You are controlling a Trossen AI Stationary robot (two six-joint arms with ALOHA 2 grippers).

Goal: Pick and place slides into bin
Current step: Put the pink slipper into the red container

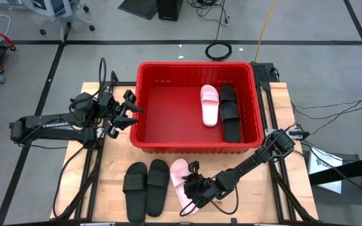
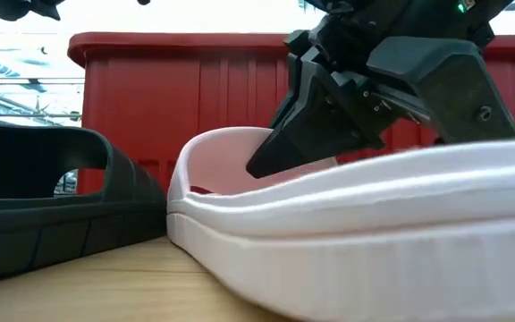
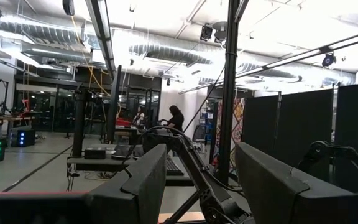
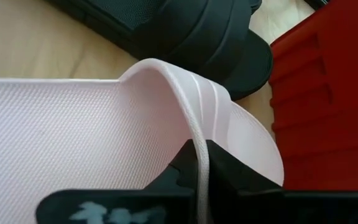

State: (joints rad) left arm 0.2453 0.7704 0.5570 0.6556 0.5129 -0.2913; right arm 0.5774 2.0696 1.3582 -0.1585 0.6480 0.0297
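Note:
A pale pink slide (image 1: 181,177) lies on the table in front of the red bin (image 1: 193,66), and my right gripper (image 1: 197,188) is shut on its strap. Two black slides (image 1: 146,185) lie side by side to its left, soles down. Inside the bin, a second pink slide (image 1: 209,105) and a black slide (image 1: 230,113) lie on the floor near its right wall. My left gripper (image 1: 127,112) waits open above the bin's left rim, pointing slightly upward with nothing between its fingers (image 3: 142,186). My right gripper pinches the pink slide's strap at its edge (image 4: 199,152), one finger (image 4: 179,171) under the arch on the footbed side and the other (image 4: 232,171) on the strap's outer face. The fingers slant down from the table's far right. The slide's sole (image 2: 374,259) rests on the table.
The bin's near wall (image 2: 195,98) stands right behind the pink slide. The nearer black slide (image 2: 52,192) lies close on the pink one's left. Bare wooden table shows at the near left (image 1: 105,201) and near right (image 1: 256,201). Cables run off both sides.

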